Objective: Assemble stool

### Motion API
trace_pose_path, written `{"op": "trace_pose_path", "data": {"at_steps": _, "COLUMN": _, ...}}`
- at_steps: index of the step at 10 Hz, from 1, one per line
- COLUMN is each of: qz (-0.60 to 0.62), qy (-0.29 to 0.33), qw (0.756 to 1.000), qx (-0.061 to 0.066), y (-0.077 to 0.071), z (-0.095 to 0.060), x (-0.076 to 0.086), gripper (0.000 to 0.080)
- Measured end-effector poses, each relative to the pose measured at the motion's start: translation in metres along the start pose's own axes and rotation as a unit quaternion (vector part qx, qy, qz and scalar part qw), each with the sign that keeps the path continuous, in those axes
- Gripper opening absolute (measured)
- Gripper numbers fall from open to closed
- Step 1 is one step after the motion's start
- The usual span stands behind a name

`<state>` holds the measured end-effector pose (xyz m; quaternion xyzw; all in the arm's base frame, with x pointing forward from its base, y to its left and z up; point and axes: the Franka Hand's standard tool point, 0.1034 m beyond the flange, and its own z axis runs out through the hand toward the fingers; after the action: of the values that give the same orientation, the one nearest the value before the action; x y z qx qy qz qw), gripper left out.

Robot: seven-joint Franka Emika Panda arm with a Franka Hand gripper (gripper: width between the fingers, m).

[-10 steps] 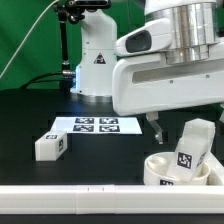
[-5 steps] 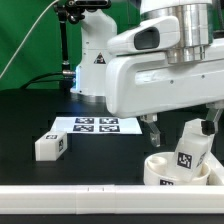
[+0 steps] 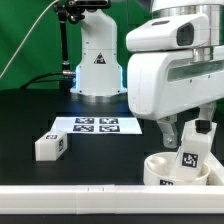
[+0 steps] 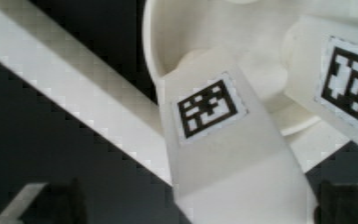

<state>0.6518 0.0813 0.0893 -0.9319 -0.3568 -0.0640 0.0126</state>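
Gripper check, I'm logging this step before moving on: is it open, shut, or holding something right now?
Gripper: open, fingers spread on either side of the tagged leg, nothing held.

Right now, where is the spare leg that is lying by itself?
In the exterior view the spare leg lies on the table at the view's left, beside the near left corner of the marker board, well apart from the seat on the view's right.

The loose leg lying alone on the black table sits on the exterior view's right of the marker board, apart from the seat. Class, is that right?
No. The exterior view shows the loose leg on the exterior view's left of the marker board, not its right. It does lie alone on the black table, apart from the seat.
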Motion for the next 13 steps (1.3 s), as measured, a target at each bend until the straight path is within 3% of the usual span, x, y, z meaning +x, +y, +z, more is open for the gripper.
{"op": "trace_pose_path", "data": {"at_steps": 2, "qz": 0.006, "qy": -0.001, "qw": 1.0, "qx": -0.001, "y": 0.0, "z": -0.003, "x": 0.002, "gripper": 0.0649}}
{"op": "trace_pose_path", "data": {"at_steps": 4, "qz": 0.007, "qy": -0.006, "qw": 1.0, "qx": 0.008, "y": -0.001, "z": -0.013, "x": 0.001, "gripper": 0.0649}}
{"op": "trace_pose_path", "data": {"at_steps": 7, "qz": 0.007, "qy": -0.013, "qw": 1.0, "qx": 0.011, "y": -0.002, "z": -0.005, "x": -0.008, "gripper": 0.0649}}
{"op": "trace_pose_path", "data": {"at_steps": 13, "qz": -0.092, "qy": -0.027, "qw": 0.995, "qx": 0.001, "y": 0.002, "z": 0.0, "x": -0.012, "gripper": 0.0649}}
